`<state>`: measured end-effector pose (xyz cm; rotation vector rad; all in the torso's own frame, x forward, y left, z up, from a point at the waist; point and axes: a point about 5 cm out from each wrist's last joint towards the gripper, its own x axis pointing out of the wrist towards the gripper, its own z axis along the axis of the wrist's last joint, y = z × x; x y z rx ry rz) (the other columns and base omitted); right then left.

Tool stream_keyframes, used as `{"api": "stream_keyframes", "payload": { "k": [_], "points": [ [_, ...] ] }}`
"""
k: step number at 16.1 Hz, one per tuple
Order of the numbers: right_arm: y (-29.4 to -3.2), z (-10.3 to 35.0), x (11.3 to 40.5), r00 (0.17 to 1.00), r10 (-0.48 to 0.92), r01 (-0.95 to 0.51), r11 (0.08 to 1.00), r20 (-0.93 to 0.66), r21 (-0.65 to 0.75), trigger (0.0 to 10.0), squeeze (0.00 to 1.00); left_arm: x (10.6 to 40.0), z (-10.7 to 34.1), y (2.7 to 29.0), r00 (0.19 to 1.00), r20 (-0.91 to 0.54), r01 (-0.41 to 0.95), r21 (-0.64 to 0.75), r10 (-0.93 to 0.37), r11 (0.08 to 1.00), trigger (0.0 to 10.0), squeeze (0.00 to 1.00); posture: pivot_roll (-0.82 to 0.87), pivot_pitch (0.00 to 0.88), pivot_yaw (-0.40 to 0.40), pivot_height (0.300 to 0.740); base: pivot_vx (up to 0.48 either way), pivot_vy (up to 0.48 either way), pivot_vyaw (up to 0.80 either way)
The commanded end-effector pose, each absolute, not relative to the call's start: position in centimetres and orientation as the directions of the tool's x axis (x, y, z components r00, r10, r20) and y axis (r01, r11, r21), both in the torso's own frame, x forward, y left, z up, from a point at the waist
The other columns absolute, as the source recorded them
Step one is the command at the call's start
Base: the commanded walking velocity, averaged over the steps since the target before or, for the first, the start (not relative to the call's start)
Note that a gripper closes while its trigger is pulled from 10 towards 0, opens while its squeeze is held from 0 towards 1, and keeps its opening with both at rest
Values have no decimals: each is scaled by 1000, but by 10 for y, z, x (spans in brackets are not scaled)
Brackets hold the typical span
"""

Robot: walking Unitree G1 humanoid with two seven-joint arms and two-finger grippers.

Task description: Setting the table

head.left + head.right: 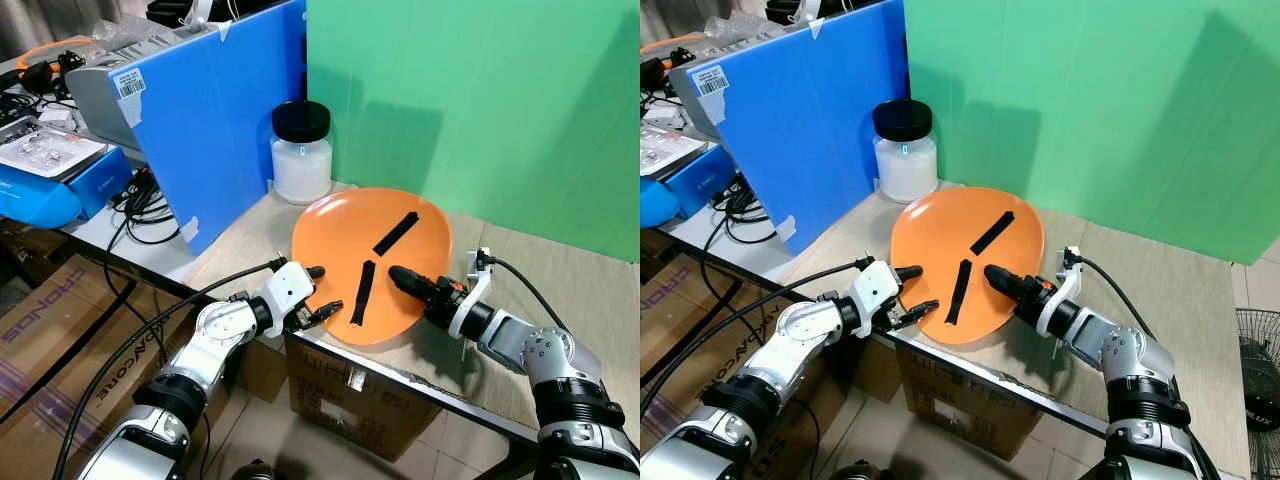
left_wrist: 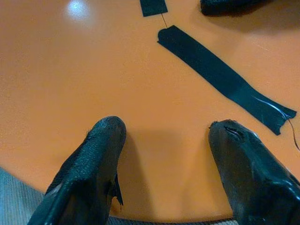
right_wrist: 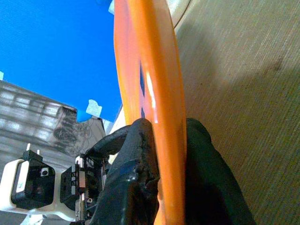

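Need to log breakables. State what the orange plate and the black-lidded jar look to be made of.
Orange plate: likely plastic or melamine, glossy; a light spot shines on it, and the right claw pinches its thin rim. Jar: translucent white body, probably plastic, possibly frosted glass; black lid looks like matte plastic.

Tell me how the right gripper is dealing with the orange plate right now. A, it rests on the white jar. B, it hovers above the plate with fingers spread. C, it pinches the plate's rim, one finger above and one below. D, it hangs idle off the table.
C: the right wrist view shows the orange plate edge-on with a black finger on each face, and the right gripper sits at its rim.
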<state>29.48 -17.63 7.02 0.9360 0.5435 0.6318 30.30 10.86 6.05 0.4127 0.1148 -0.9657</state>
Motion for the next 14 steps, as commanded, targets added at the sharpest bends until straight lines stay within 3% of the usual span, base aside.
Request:
{"api": "stream_keyframes", "payload": {
  "k": [1,2,3,4,8,9,10,11,12,14],
  "points": [
    [-178,81,299,707,698,-296,440,-116,848,0,0,297,49,118,566,-356,824,286,-744,489,10000,0,68,0,9,740,0,0,0],
    [-181,86,300,723,683,-303,448,-103,841,0,0,301,64,118,592,-276,803,280,-757,526,10000,0,69,0,11,740,0,0,0],
    [-182,94,300,734,675,-320,440,-74,839,0,0,303,82,119,600,-184,796,231,-778,559,10000,796,67,0,14,740,0,0,0],
    [-184,102,300,744,666,-334,428,-44,840,0,0,303,101,118,604,-95,788,215,-791,576,10000,1000,66,0,18,740,0,0,0],
    [-193,139,297,802,595,-399,463,56,791,0,0,294,164,122,670,158,690,227,-725,687,10000,1000,61,0,30,740,0,0,0],
    [-195,146,295,815,576,-405,484,65,776,0,0,292,171,124,683,177,674,222,-709,705,10000,282,64,0,28,740,0,0,0],
    [-199,162,290,834,546,-422,541,79,727,0,0,287,183,129,710,204,637,223,-674,738,10000,0,68,0,26,740,0,0,0],
    [-199,187,275,843,527,-469,627,106,622,4353,0,281,183,135,774,135,577,252,-619,776,10000,0,76,0,29,740,0,0,0],
    [-196,196,264,846,523,-489,683,103,542,10000,0,277,177,140,810,79,536,301,-581,789,10000,0,78,0,29,740,0,0,0],
    [-192,205,252,889,437,-444,760,133,474,10000,0,268,178,142,844,80,493,278,-531,825,10000,0,80,0,30,740,0,0,0]
  ]
}}
